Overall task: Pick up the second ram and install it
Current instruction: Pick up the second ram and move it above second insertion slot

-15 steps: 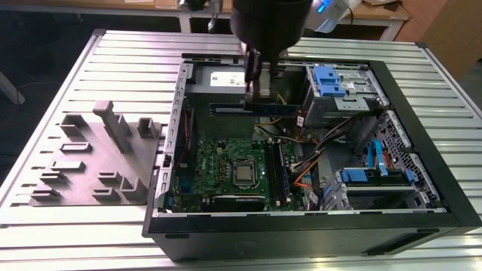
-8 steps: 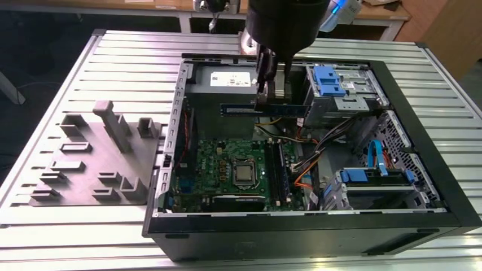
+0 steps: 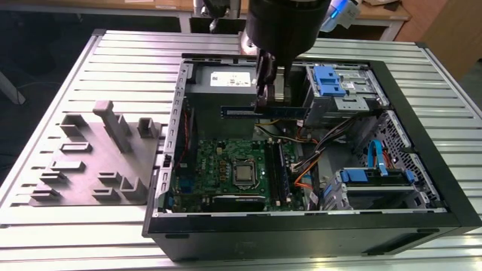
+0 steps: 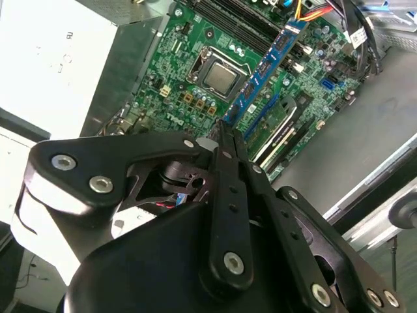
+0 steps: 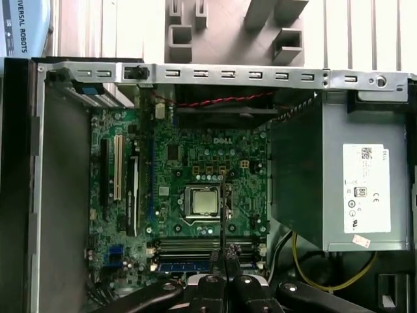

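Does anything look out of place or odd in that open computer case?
Nothing looks damaged or spilled. The memory stick is just not seated: the gripper holds it in the air over the open case.

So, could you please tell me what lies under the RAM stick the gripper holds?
The motherboard, its processor and memory slots in view alongside. The strip directly beneath the RAM stick is covered by it.
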Robot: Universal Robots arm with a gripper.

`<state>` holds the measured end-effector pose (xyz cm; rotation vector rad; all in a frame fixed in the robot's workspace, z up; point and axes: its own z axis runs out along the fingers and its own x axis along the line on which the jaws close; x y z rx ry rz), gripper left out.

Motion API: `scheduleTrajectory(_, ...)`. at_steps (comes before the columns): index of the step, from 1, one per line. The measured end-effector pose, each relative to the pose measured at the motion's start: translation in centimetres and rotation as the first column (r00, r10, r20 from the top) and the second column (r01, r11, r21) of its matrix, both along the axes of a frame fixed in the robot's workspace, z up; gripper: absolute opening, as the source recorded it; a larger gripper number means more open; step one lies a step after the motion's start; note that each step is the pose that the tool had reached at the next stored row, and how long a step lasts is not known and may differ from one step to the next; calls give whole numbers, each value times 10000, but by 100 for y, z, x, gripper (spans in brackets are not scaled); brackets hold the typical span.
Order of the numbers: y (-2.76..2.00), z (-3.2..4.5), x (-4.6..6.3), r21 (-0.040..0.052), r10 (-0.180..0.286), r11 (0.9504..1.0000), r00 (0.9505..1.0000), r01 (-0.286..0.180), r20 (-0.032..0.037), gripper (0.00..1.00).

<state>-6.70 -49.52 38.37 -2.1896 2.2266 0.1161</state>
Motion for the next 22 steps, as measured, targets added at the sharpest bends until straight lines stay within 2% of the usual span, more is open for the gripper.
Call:
scheduleTrajectory(6,21,-106,3,-1,1,10000,10000,-1,-16,9)
scheduleTrajectory(8,46,-174,6,3,1,10000,10000,-1,-48,9)
scheduleTrajectory(10,52,-227,8,1,0,10000,10000,0,-90,9)
scheduleTrajectory(17,54,-352,22,0,0,10000,9998,0,-207,9)
scheduleTrajectory(22,55,-401,51,0,0,10000,9998,0,-222,9)
